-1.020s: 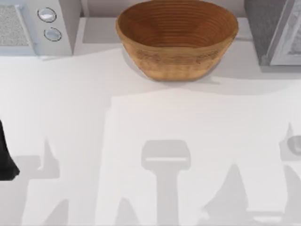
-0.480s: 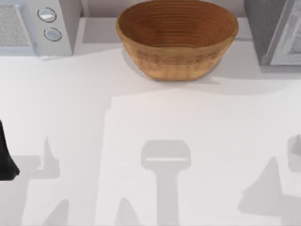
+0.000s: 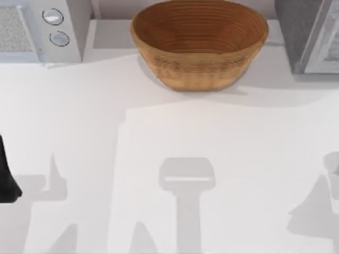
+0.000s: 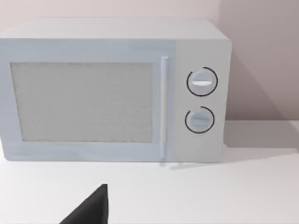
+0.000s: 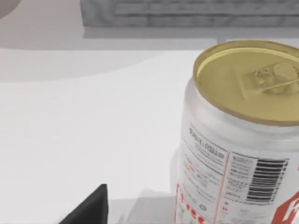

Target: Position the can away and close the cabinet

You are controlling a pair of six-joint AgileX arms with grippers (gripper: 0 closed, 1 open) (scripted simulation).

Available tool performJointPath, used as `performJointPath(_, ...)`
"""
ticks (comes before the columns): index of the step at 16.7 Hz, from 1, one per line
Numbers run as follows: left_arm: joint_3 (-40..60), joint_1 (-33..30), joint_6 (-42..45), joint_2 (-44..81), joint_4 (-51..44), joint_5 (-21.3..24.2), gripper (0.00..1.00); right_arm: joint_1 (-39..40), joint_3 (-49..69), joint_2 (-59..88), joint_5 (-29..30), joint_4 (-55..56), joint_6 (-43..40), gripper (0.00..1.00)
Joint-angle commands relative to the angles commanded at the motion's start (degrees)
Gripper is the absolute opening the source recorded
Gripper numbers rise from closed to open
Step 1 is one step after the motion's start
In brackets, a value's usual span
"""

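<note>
Looks like the approach-the-can step; can stands upright on the white bench, close in the right wrist view; can't tell how either tool's set; next it needs gripping, then the cabinet.

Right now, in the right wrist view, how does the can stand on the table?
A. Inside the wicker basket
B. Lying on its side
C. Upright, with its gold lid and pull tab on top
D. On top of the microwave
C: the can stands upright on the white table, its gold lid with pull tab facing up.
</note>
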Motion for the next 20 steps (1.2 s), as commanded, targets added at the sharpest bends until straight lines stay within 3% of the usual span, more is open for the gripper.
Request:
performJointPath(11, 0.0, 0.0, 0.0, 0.0, 0.0, 0.0, 1.0, -0.5, 0.2, 4.5, -0.4, 4.1, -0.2, 1.0)
performJointPath(20, 0.0, 0.0, 0.0, 0.0, 0.0, 0.0, 1.0, 3.1, 13.3, 11.2, 3.3, -2.0, 0.9, 1.0)
